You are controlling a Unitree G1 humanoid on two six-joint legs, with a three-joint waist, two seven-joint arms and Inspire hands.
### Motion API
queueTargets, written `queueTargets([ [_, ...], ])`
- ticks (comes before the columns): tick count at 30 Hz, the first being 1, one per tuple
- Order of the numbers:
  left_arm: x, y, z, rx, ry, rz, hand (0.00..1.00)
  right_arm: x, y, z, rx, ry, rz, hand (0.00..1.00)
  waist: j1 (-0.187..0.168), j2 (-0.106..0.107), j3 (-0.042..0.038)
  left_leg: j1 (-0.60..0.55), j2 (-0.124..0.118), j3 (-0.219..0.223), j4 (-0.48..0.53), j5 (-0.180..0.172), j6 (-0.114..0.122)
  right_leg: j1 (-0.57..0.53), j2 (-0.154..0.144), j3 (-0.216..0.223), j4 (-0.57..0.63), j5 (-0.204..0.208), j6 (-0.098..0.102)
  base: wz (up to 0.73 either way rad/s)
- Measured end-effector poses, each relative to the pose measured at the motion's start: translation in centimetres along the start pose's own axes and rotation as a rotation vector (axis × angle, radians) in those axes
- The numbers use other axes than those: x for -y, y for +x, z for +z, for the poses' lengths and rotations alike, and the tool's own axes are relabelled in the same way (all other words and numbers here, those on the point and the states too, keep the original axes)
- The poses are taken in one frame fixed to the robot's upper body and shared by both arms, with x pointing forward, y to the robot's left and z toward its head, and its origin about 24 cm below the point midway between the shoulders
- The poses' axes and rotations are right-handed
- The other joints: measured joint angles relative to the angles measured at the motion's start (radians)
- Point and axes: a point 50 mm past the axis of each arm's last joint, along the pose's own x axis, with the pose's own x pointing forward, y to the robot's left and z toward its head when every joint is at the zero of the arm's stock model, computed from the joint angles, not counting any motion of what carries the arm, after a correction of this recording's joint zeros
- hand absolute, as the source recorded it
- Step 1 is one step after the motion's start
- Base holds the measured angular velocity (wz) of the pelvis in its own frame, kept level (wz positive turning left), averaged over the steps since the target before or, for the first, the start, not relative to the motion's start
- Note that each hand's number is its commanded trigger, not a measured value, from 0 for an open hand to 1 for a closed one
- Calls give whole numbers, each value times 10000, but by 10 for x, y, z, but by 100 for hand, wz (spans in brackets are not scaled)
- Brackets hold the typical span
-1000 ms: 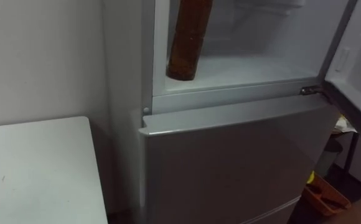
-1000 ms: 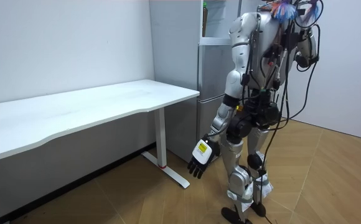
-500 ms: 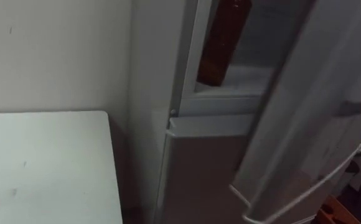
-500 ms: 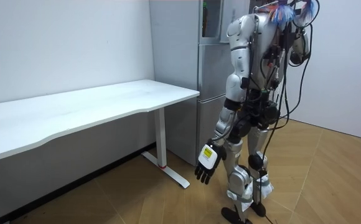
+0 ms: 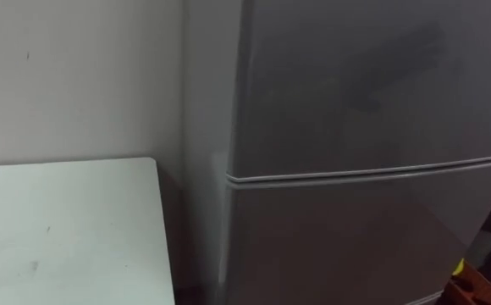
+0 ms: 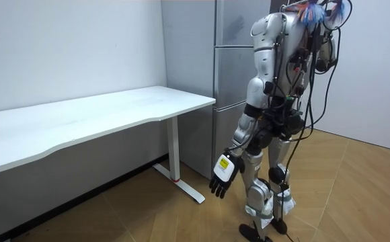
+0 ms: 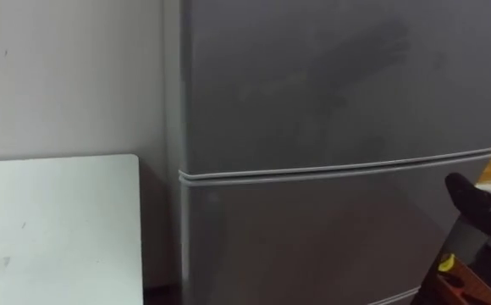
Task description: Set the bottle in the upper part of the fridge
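The grey fridge's upper door [image 5: 364,85] is shut, flush above the lower door [image 5: 355,246], and the brown bottle is hidden behind it. In the room view I stand upright facing the fridge [image 6: 232,40]. My left hand [image 6: 223,173] hangs low beside my leg, its fingers relaxed and holding nothing. A dark shape at the right edge of the right eye view looks like my right hand [image 7: 480,207], just off the lower door's right side.
A white table [image 5: 59,229] stands against the wall, close to the fridge's left side, with a narrow gap between them. An orange bin [image 7: 459,284] with something yellow in it sits on the floor at the fridge's lower right. Open wooden floor [image 6: 356,195] lies behind me.
The upper fridge door has swung from wide open to fully shut, covering the bottle on the shelf. My head view has shifted left. The left hand swung slightly back.
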Motion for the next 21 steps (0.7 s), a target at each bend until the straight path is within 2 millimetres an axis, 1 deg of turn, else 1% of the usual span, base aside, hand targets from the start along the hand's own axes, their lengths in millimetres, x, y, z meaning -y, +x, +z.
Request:
queueTargets([
  [3,1,0,4,171,8,-21,0,-7,1,3,268,117,260,0,-8,-4,1,-5,4,-19,11,0,0,14,-1,-20,2,3,-6,1],
  [8,2,1,12,461,128,-60,0,-9,4,10,771,64,349,0,120,-27,12,-147,-2,-157,153,-10,13,-13,-38,-152,-6,5,-7,9],
  [10,1,1,13,518,120,-21,0,-14,4,11,914,-48,622,0,214,-7,11,-156,6,-165,150,-9,12,-23,-28,-153,-5,8,-12,0],
  [13,1,1,13,530,120,-5,0,-21,4,13,1038,63,972,0,247,24,23,-172,9,-210,149,-10,10,-19,-27,-166,-4,9,-14,4],
  [17,1,1,14,546,117,14,0,-23,5,15,1131,146,1054,0,316,78,25,-173,6,-230,146,-10,9,-14,-28,-225,-2,10,-15,1],
  [18,1,1,14,579,213,27,0,-24,4,15,1133,196,1097,0,403,98,23,-165,6,-228,137,-10,9,-13,-7,-229,-2,11,-17,0],
  [21,2,2,19,728,417,78,0,-33,0,15,1126,386,1456,0,505,147,21,-152,8,-229,130,-10,8,0,20,-274,1,20,-28,0],
])
